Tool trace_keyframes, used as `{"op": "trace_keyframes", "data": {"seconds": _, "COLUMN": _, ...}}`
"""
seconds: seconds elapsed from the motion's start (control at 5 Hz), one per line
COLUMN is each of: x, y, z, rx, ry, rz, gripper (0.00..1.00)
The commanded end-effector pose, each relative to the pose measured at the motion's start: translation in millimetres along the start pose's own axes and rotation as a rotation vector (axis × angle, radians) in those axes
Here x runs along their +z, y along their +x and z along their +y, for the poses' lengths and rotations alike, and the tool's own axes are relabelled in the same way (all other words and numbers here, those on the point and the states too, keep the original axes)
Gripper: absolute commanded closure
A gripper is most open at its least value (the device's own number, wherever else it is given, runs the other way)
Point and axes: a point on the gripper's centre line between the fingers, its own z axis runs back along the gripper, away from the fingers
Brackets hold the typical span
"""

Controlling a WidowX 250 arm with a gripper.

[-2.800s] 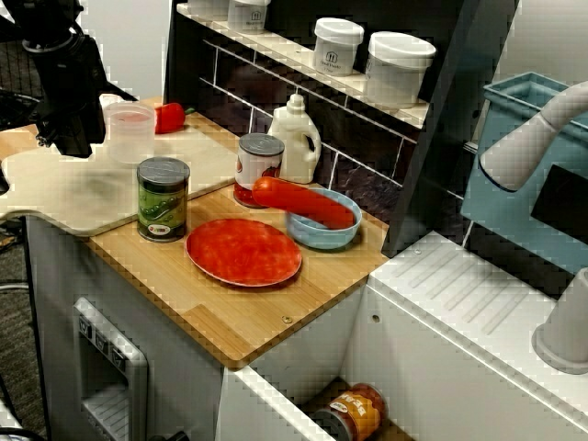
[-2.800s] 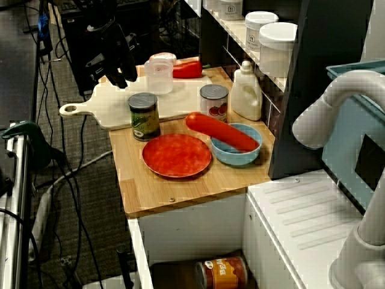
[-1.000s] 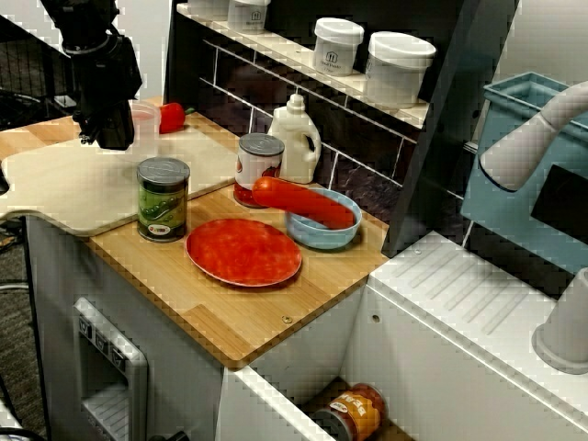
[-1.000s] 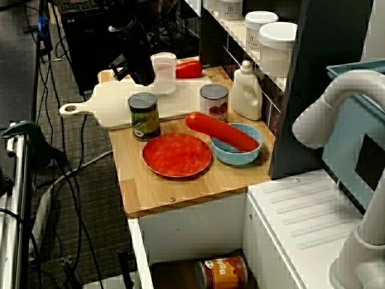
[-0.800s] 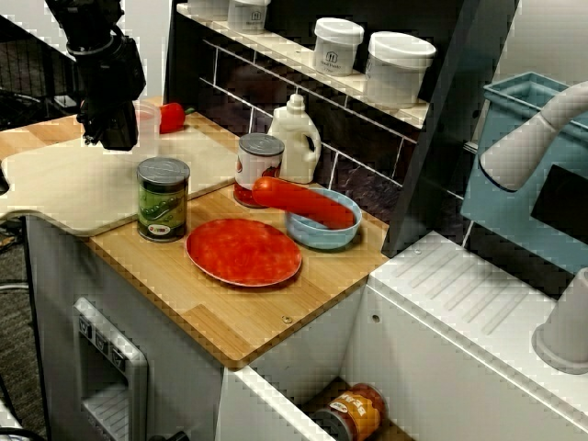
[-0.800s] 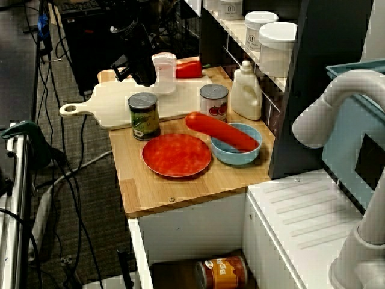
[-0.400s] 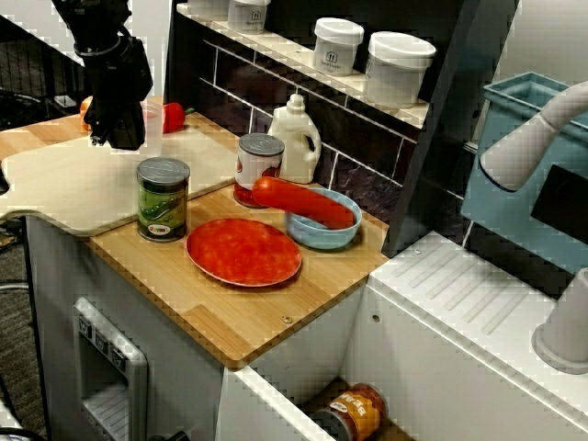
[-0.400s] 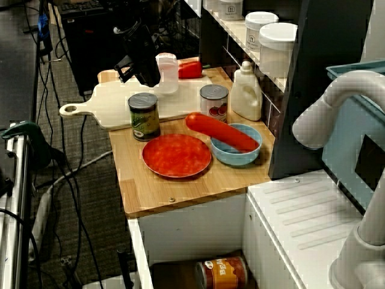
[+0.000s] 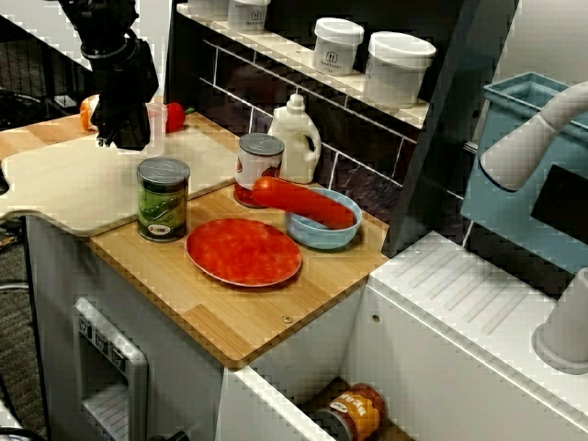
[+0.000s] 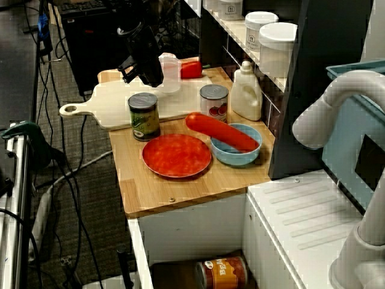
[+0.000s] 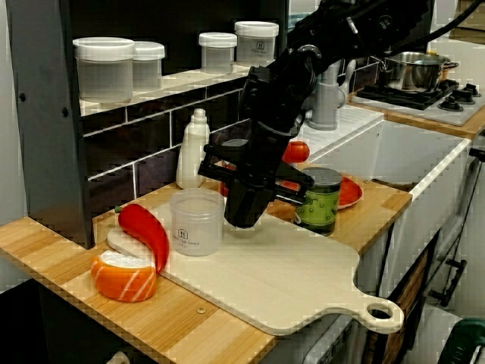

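Where the table [image 11: 45, 246] comes closest in the view from the cutting-board end, its top is striped, bamboo-grained wood. On it lies a pale, smooth cutting board [image 11: 303, 280] with a rounded handle pierced by a hole. At the board's left corner sits a toy salmon sushi piece [image 11: 125, 277], orange with white bands, and a glossy, curved red pepper [image 11: 148, 233] leans on it. Just behind stands a clear plastic cup [image 11: 195, 221], a straight-sided cylinder with faint print, upright on the board.

The matte black jaws hang tip-down over the board just beside the cup, on its right in this view. Whether they touch it, how wide they stand and whether they hold anything, I cannot tell. The bulky black arm [image 11: 280, 91] rises behind them.

Farther off stand a green-labelled can [image 11: 322, 201] with a ribbed metal lid and a flat red plate [image 11: 351, 191]. A white bottle [image 11: 192, 148] stands against dark tiles, under a shelf of lidded, frosted jars [image 11: 104, 68].
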Motion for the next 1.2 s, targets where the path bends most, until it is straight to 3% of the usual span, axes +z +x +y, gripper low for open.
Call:
{"op": "trace_keyframes", "data": {"seconds": 0.0, "x": 11.5, "y": -5.5, "z": 7, "rx": -0.006, "ry": 0.04, "rz": 0.028, "gripper": 0.0}}
{"op": "trace_keyframes", "data": {"seconds": 0.2, "x": 17.1, "y": -6.8, "z": 4, "rx": -0.029, "ry": 0.019, "rz": 0.005, "gripper": 0.0}}
{"op": "trace_keyframes", "data": {"seconds": 0.4, "x": 23.9, "y": -8.7, "z": -4, "rx": 0.041, "ry": 0.008, "rz": 0.006, "gripper": 0.0}}
{"op": "trace_keyframes", "data": {"seconds": 0.6, "x": 22.9, "y": -12.3, "z": -14, "rx": 0.155, "ry": 0.038, "rz": 0.11, "gripper": 0.0}}
{"op": "trace_keyframes", "data": {"seconds": 0.8, "x": 29.2, "y": -15.3, "z": -21, "rx": 0.193, "ry": 0.011, "rz": 0.121, "gripper": 0.0}}
{"op": "trace_keyframes", "data": {"seconds": 1.0, "x": 39.4, "y": -13.9, "z": -25, "rx": 0.278, "ry": -0.054, "rz": 0.158, "gripper": 0.0}}
